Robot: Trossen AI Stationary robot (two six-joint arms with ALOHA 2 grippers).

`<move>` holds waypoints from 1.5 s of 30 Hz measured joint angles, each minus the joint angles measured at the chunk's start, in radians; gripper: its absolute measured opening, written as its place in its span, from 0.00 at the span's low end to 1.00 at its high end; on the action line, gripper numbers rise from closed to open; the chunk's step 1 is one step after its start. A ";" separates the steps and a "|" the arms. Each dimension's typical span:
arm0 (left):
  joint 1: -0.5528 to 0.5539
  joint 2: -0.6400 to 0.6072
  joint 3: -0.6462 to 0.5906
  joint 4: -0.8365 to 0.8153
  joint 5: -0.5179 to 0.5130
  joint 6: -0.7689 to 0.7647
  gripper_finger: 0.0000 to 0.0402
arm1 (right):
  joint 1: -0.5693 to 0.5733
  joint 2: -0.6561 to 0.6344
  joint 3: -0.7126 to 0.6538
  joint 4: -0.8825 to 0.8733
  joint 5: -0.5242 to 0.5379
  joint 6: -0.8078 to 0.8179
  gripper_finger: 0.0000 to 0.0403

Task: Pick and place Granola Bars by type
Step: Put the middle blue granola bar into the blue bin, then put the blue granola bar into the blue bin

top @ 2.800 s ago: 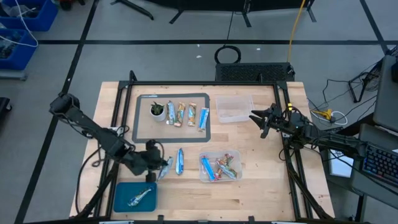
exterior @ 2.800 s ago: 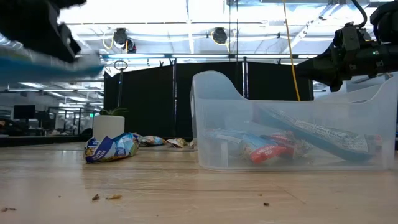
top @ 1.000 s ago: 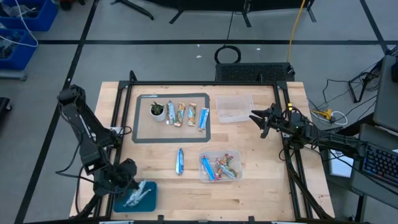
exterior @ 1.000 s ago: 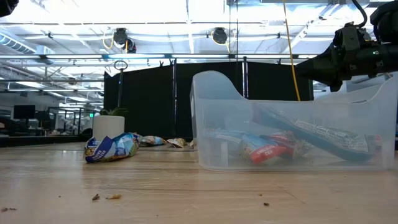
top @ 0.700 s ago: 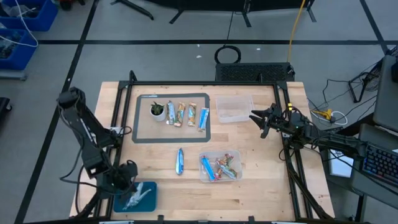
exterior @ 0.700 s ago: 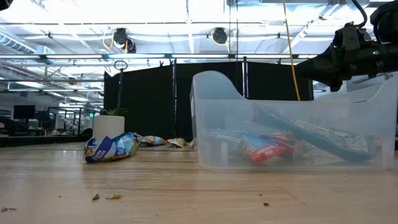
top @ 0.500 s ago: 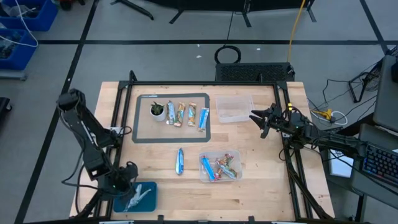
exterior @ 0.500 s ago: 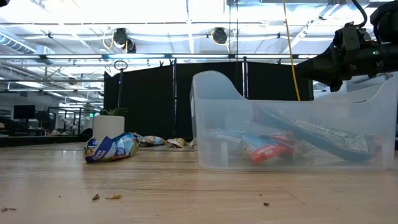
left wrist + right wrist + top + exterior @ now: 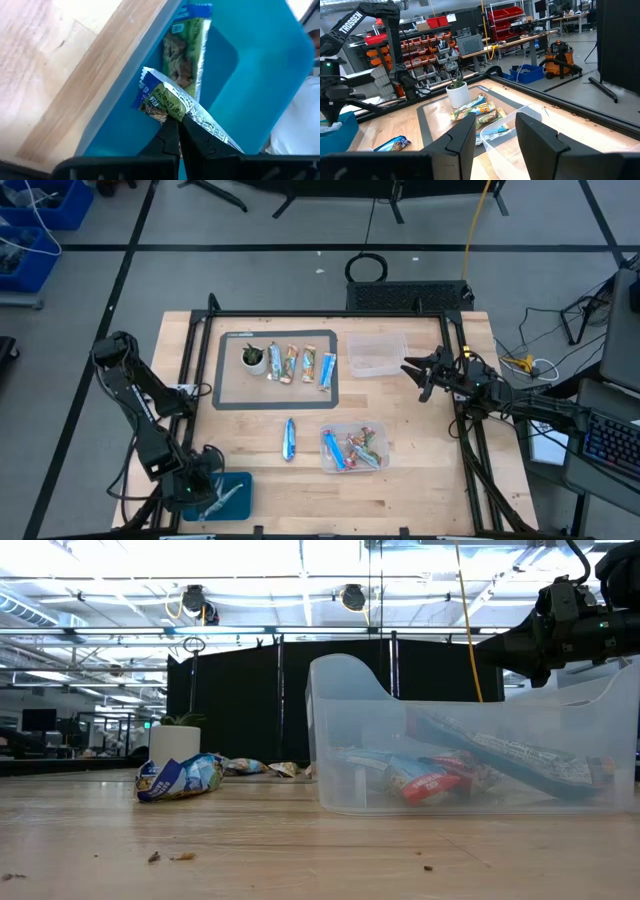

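Left tool (image 9: pixel 178 131) pinches 1 green granola bar (image 9: pixel 175 106) over the blue tray (image 9: pixel 260 75); right tool (image 9: pixel 493 131) hangs open, empty.

bare wood between lone bar (image 9: pixel 289 439) and blue tray (image 9: pixel 235 507), clear bin (image 9: pixel 354 448) alongside

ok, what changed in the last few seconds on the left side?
The left gripper, shut on a silvery-blue wrapped bar, carried it from mid-table to over the blue plastic bin, beside another bar. The right gripper, loose blue bar and clear tub stayed put.
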 joint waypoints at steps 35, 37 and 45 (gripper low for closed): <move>0.041 -0.004 0.000 0.051 0.001 0.039 0.21 | 0.000 0.000 0.000 0.000 0.000 0.000 0.32; 0.052 -0.010 0.000 0.052 0.007 0.057 0.22 | 0.000 0.000 0.000 0.000 0.000 0.000 0.32; 0.154 -0.111 0.000 0.150 -0.204 0.453 0.22 | 0.000 0.000 0.000 0.000 0.000 0.000 0.32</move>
